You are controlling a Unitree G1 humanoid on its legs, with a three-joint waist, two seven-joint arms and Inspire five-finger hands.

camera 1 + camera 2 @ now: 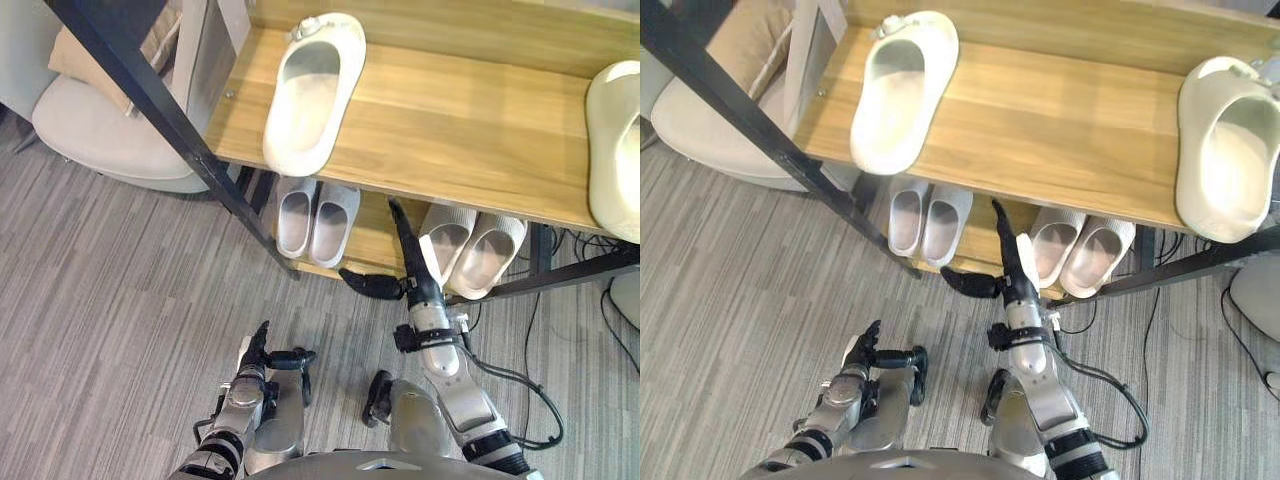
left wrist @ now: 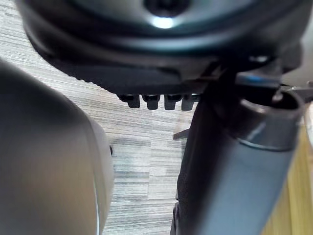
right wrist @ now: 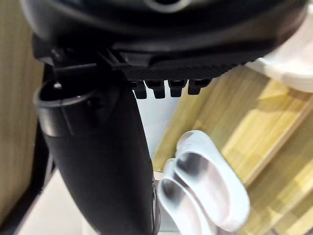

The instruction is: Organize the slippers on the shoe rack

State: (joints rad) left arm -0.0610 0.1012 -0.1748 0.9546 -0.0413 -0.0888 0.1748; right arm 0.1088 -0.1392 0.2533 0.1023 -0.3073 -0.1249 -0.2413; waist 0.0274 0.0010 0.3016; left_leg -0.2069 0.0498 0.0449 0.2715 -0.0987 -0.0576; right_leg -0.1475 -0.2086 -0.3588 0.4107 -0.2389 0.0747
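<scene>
A cream slipper (image 1: pixel 312 90) lies at the left of the rack's wooden top shelf (image 1: pixel 450 130), and its mate (image 1: pixel 1225 150) lies at the right end. On the lower shelf (image 1: pixel 375 235) stand a pale grey pair (image 1: pixel 316 218) and a beige ribbed pair (image 1: pixel 470 245). My right hand (image 1: pixel 412 270) reaches up between the two pairs with straight fingers and its thumb stuck out to the left, holding nothing. The right wrist view shows the pale grey pair (image 3: pixel 205 191) past the thumb. My left hand (image 1: pixel 258 352) hangs low over the floor, relaxed and empty.
The rack's black frame bar (image 1: pixel 150 100) slants across the upper left. A pale cushioned seat (image 1: pixel 100 135) sits on the floor left of the rack. A white object (image 1: pixel 630 295) and loose cables lie at the right. Grey striped floor (image 1: pixel 120 320) spreads in front.
</scene>
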